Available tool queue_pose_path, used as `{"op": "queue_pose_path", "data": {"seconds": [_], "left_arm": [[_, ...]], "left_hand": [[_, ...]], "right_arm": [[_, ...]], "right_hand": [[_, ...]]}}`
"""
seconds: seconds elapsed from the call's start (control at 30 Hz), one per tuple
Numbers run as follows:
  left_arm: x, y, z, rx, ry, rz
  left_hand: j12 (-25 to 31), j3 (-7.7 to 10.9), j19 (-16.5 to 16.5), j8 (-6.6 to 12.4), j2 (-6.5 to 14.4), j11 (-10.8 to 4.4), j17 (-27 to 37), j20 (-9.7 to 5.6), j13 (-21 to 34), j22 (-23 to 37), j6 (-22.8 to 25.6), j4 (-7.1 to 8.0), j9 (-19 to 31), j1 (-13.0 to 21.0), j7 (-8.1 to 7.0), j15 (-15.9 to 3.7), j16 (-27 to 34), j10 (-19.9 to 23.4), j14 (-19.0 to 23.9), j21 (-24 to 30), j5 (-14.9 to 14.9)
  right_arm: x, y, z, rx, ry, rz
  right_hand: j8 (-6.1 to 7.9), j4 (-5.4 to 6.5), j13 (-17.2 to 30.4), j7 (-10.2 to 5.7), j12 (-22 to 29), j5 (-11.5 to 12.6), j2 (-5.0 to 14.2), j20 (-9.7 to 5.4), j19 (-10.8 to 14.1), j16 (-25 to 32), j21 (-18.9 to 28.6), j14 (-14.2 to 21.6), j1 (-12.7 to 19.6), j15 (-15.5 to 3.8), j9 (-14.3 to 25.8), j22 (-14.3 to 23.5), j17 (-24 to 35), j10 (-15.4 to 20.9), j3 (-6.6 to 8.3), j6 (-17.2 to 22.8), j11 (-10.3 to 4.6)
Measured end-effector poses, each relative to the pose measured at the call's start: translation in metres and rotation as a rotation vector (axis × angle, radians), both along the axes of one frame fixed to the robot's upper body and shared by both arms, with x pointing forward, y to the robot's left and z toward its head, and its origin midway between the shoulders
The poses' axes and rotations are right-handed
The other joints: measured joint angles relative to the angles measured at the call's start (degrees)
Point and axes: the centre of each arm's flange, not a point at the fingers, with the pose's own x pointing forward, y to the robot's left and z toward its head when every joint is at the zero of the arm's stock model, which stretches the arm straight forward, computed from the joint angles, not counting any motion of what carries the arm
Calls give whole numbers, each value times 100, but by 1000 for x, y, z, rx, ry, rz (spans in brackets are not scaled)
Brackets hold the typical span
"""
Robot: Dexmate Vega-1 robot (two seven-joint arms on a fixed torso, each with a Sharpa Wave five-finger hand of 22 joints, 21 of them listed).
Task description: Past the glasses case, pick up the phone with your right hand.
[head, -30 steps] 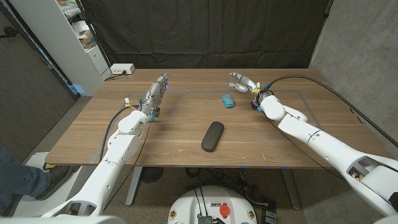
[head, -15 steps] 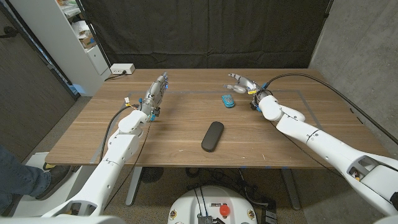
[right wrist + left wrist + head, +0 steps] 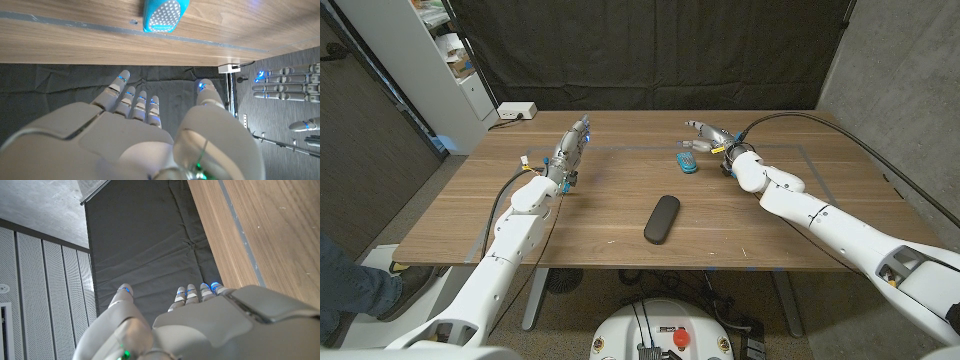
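Note:
The phone (image 3: 687, 162), in a light blue case, lies on the far part of the wooden table (image 3: 790, 240), beyond the black glasses case (image 3: 662, 218) at mid-table. My right hand (image 3: 708, 138) hovers just behind and to the right of the phone, fingers apart, holding nothing. The right wrist view shows that hand (image 3: 150, 135) with fingers spread and the phone's dotted blue end (image 3: 166, 14) a little ahead of the fingertips (image 3: 122, 77). My left hand (image 3: 572, 150) hovers edge-down above the left part of the table, fingers straight and empty, as its own wrist view (image 3: 200, 320) shows.
A white power strip (image 3: 517, 111) sits on the table's far left corner. A shelf unit (image 3: 440, 60) stands left of the table, and a person's leg (image 3: 350, 285) shows at the bottom left. Blue tape lines (image 3: 620, 148) mark the tabletop. A dark curtain hangs behind.
My right hand has shifted a little left and lower, closing in on the phone. The left arm, phone and glasses case have stayed put.

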Motion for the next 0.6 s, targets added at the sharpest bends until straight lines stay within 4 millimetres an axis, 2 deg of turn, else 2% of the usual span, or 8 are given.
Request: {"op": "queue_pose_path", "data": {"seconds": [0.6], "left_arm": [[7, 0, 1, 1, 9, -8]], "left_hand": [[0, -16, 0, -22, 23, 0, 0, 0, 0, 0, 0, -15, 0, 23, 0, 0, -24, 0, 0, 0, 0]], "right_arm": [[3, 8, -5, -64, 27, -52]], "right_hand": [[0, -70, -1, -29, 0, 66, -66, 0, 0, -22, -38, -22, 183, -22, 0, 0, 1, -33, 71, -30, -28]]}}
